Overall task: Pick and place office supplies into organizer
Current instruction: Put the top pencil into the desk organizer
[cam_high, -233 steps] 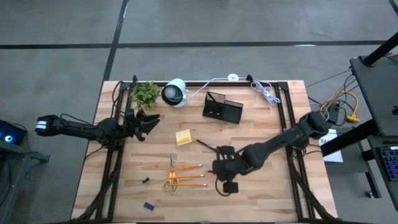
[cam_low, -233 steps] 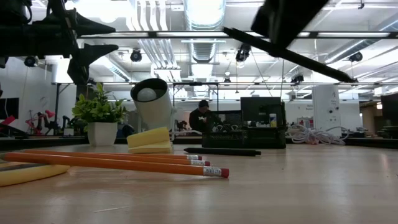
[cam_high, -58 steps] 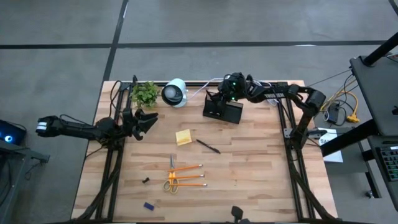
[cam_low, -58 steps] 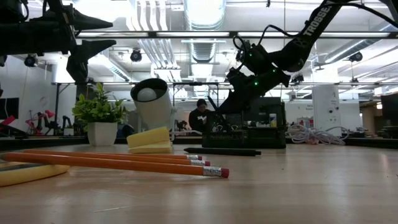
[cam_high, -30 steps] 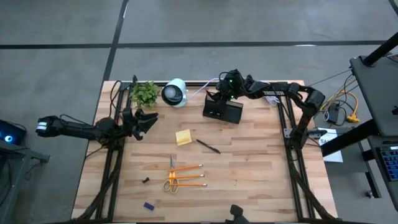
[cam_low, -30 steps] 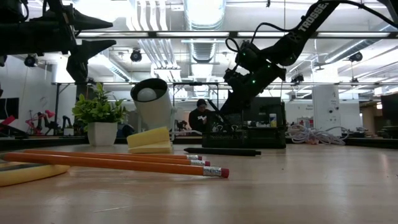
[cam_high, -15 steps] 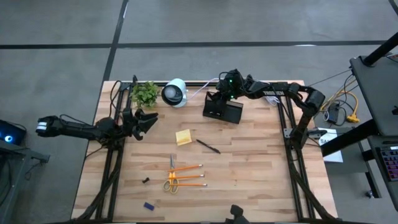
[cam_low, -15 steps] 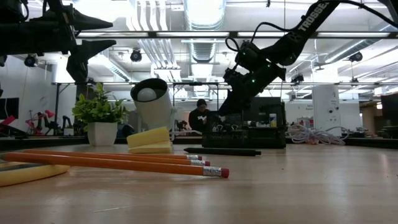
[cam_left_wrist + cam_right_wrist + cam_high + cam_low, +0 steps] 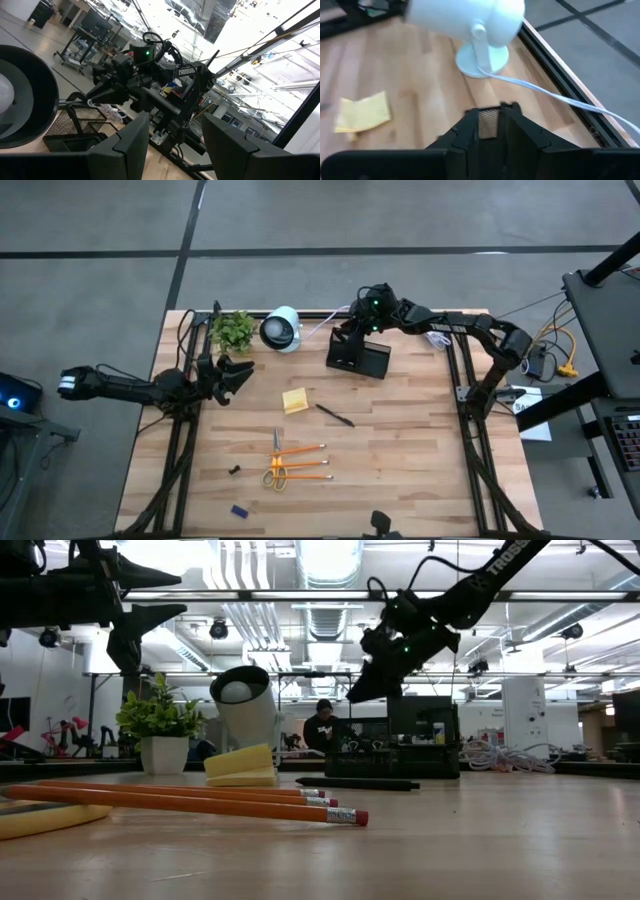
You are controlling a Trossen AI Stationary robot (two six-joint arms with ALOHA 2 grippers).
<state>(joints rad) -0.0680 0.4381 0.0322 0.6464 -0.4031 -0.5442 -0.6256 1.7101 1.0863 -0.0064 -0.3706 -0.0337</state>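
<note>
Wooden table (image 9: 420, 460) is carrying the white lamp (image 9: 281, 328) beside my right claw (image 9: 352, 330), hovering over the organizer (image 9: 358, 357), fingers slightly parted, seemingly gripping nothing.

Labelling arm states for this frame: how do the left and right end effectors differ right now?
The left end effector hangs over the table's left side near the potted plant; the right end effector is above the organizer at the back. The left one's fingers stand apart, wider than the right one's, which show only a narrow gap. Both appear to hold nothing.
</note>
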